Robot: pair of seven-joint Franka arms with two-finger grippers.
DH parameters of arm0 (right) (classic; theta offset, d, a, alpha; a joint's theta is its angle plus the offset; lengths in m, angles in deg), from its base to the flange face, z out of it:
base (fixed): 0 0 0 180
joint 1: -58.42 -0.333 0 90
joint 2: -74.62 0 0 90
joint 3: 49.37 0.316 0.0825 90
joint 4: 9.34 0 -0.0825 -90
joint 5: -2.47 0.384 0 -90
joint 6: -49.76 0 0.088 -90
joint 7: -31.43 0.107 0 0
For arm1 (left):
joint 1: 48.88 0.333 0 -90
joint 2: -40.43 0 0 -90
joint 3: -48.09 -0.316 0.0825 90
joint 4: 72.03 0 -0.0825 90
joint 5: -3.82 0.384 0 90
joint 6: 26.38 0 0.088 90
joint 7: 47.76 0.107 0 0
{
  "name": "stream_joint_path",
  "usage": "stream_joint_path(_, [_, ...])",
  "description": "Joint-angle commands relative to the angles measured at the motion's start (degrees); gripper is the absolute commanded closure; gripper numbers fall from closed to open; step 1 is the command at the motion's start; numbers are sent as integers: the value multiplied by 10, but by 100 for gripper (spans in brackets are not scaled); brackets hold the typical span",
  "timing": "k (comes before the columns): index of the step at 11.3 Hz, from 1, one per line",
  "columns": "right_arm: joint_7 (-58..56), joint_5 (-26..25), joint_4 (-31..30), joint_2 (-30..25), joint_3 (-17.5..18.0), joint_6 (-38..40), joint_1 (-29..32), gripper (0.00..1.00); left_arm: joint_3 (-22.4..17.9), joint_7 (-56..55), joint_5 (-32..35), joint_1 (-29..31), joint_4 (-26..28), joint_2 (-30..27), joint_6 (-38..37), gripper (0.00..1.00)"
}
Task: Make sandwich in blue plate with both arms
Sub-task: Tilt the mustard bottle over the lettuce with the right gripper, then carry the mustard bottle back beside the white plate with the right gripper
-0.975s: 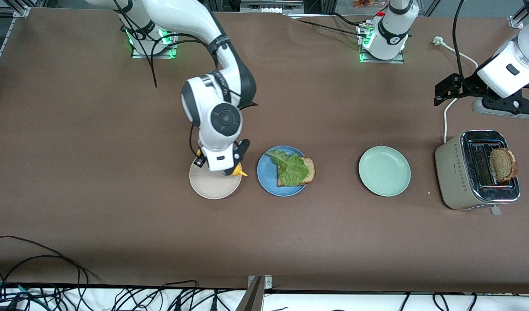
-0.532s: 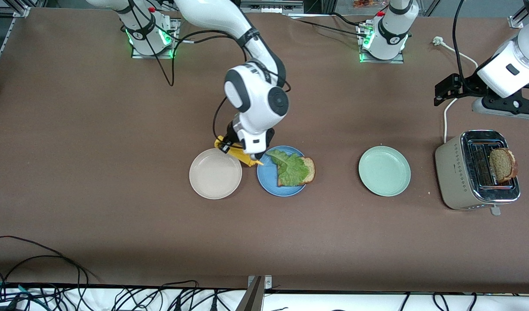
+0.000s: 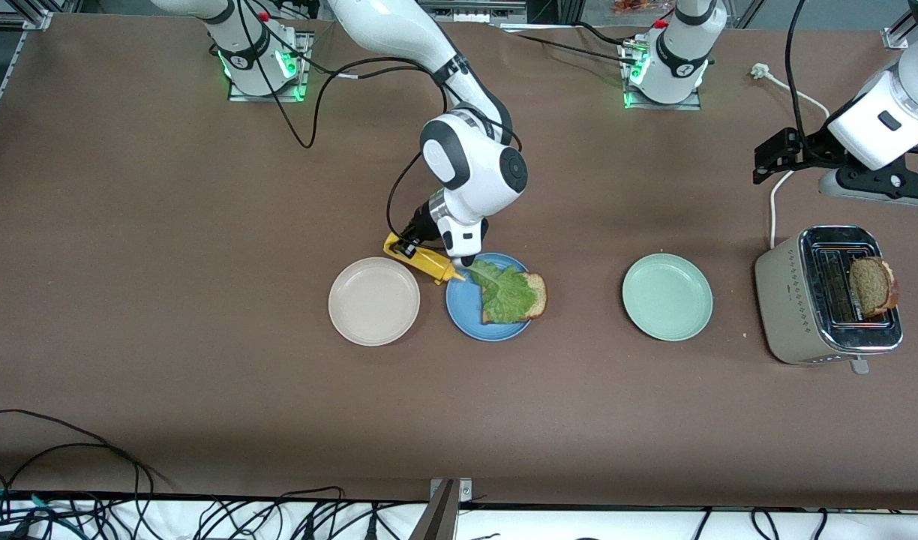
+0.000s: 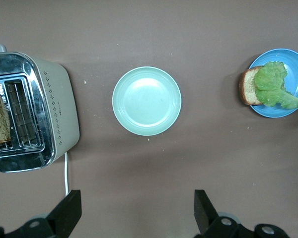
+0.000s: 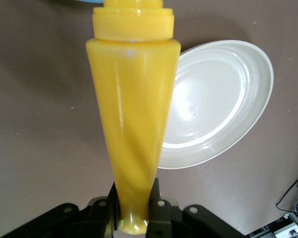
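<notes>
The blue plate (image 3: 465, 304) holds one brown bread slice (image 3: 535, 294) with a green lettuce leaf (image 3: 504, 292) on top. My right gripper (image 3: 414, 238) is shut on the base of a yellow squeeze bottle (image 3: 429, 262). The bottle is tilted, with its nozzle over the blue plate's rim beside the lettuce. In the right wrist view the bottle (image 5: 134, 99) runs out from between the fingers of the right gripper (image 5: 134, 198). A second bread slice (image 3: 873, 286) stands in the toaster (image 3: 789, 300). My left gripper (image 4: 136, 203) is open and holds nothing, waiting above the table near the toaster.
A cream-white plate (image 3: 374, 301) lies beside the blue plate toward the right arm's end. A mint-green plate (image 3: 667, 297) lies between the blue plate and the toaster. The toaster's white cord (image 3: 772, 217) runs toward the bases. Cables hang along the front edge.
My right arm has carried the yellow bottle from over the cream-white plate to the blue plate's rim. The left arm has not moved.
</notes>
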Motion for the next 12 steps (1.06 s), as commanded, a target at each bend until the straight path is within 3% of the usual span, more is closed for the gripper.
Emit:
stream_joint_path(1, [-2,-5,26,2,-4,18,7,100,1,-4,18,-2,-11,0,-12,0])
stream_joint_path(2, [1,-2,25,-14,9,8,20,100,0,-3,18,-2,-11,0,-12,0])
stream_joint_path(5, [29,-3,-25,-101,136,-74,135,100,1,-4,18,-2,-11,0,-12,0])
stream_joint_path(9, [22,-6,-85,-185,333,-138,347,100,1,-4,18,-2,-11,0,-12,0])
stream_joint_path(12, [-13,6,-138,-222,388,-180,429,100,1,-4,18,-2,-11,0,-12,0])
